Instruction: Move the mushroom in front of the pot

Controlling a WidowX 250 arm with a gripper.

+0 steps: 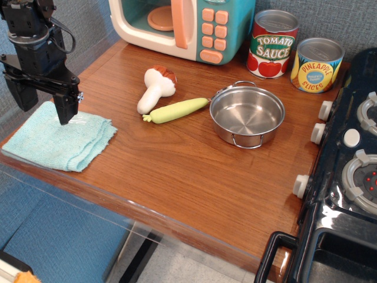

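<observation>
The mushroom (155,88) lies on the wooden table, cream stem pointing toward the front left and reddish-brown cap at the back right, left of the pot. The pot (247,114) is a shiny steel one with wire loop handles and stands empty mid-table. My gripper (44,106) hangs at the far left over a light blue cloth (59,140), well left of the mushroom. Its two black fingers stand apart with nothing between them.
A pale yellow-green long vegetable (177,110) lies between the mushroom and the pot. A toy microwave (182,26), a tomato sauce can (271,44) and a pineapple can (317,65) stand at the back. A black toy stove (347,177) fills the right side.
</observation>
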